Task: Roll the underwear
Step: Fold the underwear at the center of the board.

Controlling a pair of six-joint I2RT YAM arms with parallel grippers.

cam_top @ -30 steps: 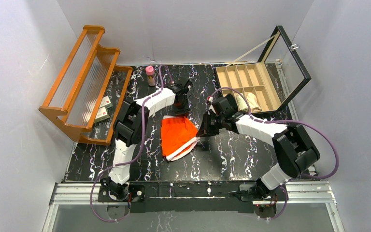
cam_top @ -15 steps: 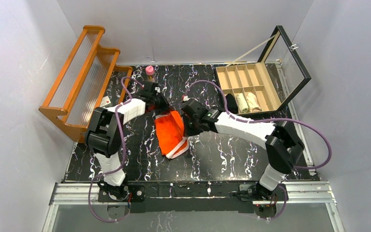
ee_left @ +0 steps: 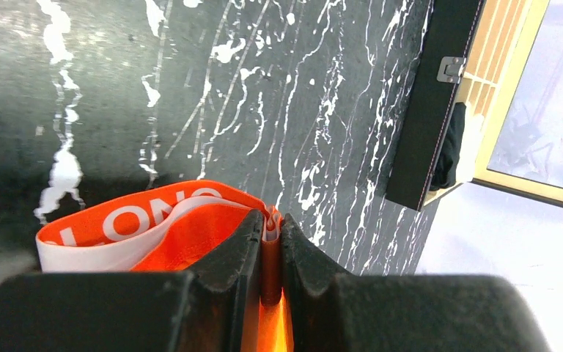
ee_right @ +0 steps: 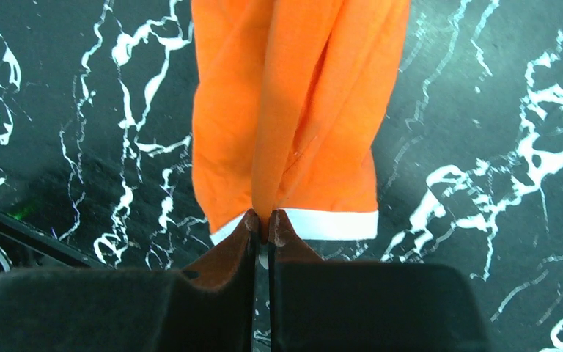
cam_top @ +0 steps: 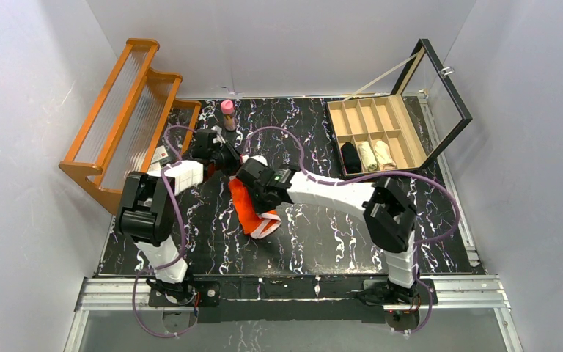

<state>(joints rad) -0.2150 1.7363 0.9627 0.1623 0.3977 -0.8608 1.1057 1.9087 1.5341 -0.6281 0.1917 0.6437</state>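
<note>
Orange underwear (cam_top: 253,211) mid-table on black marble table (cam_top: 322,235), gathered into narrow strip, not yet rolled. Left gripper (ee_left: 267,220) clamped on waistband end. Right gripper (ee_right: 262,218) clamped on white-trimmed edge. Pale cloth rolls (cam_top: 367,155) already in wooden case (cam_top: 381,121). Rolling itself left.

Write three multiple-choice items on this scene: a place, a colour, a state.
1. On the table, the compartment box stands: A far right; B near left; C middle.
2. The underwear on the table is: A blue; B orange with white trim; C black.
3. The right gripper is: A open, hovering; B shut on the underwear; C resting in the box.
Key: 1 A, the top view shows it by the right wall; 2 B, both wrist views show it; 3 B, its fingers pinch a fold of it.
</note>
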